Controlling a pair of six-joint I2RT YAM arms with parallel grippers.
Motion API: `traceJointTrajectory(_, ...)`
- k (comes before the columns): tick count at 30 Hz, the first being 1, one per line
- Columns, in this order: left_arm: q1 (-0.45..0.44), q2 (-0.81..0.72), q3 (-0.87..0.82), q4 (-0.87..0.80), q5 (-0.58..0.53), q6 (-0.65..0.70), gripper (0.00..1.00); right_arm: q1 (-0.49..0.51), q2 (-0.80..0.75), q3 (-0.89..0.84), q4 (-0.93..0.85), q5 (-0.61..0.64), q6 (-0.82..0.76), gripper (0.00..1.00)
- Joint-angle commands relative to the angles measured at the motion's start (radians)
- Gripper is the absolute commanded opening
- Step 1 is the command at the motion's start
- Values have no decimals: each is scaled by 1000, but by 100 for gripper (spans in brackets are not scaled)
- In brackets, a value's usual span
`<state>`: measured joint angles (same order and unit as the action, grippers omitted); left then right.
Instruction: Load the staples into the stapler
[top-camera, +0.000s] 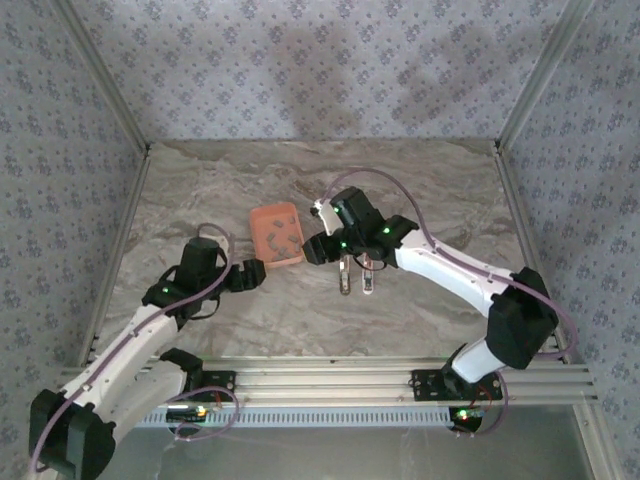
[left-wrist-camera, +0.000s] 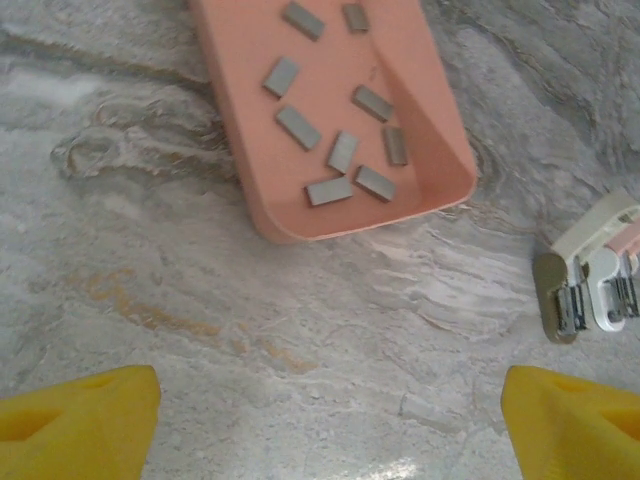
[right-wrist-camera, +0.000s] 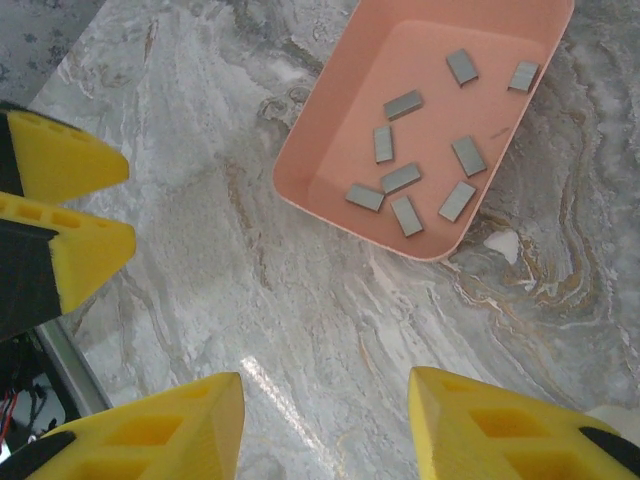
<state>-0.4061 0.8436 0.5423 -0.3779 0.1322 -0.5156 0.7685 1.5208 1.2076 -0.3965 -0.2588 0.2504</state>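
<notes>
Several staples (left-wrist-camera: 340, 150) lie loose in a salmon-orange tray (left-wrist-camera: 340, 225) on the marble table; they show too in the right wrist view as staples (right-wrist-camera: 400, 180) in the tray (right-wrist-camera: 320, 120). Two slim staplers lie just right of the tray (top-camera: 275, 233), and their ends reach into the left wrist view as staplers at the right edge. My left gripper (left-wrist-camera: 330, 392) is wide open over bare table near the tray's front; from above the left gripper (top-camera: 252, 275) sits at its front-left corner. My right gripper (right-wrist-camera: 325, 385) is open with nothing between its fingers, near the tray's right side (top-camera: 318, 247).
The left gripper's yellow fingers (right-wrist-camera: 60, 210) appear at the left edge of the right wrist view, close to the right gripper. Patterned walls and metal posts (top-camera: 120, 110) enclose the table. An aluminium rail (top-camera: 400, 380) runs along the near edge.
</notes>
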Motion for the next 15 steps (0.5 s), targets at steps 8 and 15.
traceJointTrajectory(8,47,173,-19,166,124,-9,87,5,102,109,-83,30,58,47)
traceJointTrajectory(15,47,263,105,149,112,56,82,-3,123,115,-109,10,68,47)
